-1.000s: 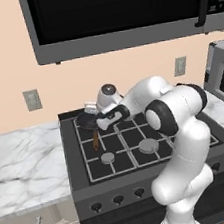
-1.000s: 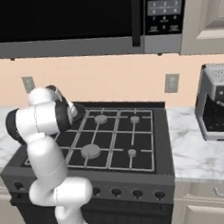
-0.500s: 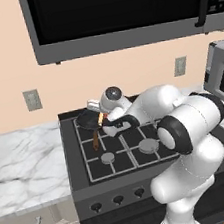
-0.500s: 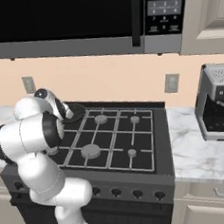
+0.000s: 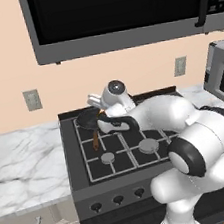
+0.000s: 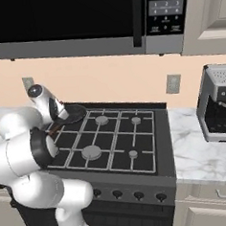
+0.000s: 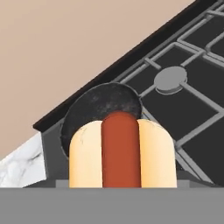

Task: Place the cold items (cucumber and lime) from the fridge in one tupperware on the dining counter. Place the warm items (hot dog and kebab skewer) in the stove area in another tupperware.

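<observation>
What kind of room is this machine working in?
A home kitchen, it seems: a black gas stove with burner grates, a microwave mounted above it, and marble counters over cream cabinets.

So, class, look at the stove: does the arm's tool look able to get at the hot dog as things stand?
Likely yes. The hot dog sits right at the tool, apparently already gripped, above the black pan at the stove's rear corner. Nothing stands between them.
</observation>
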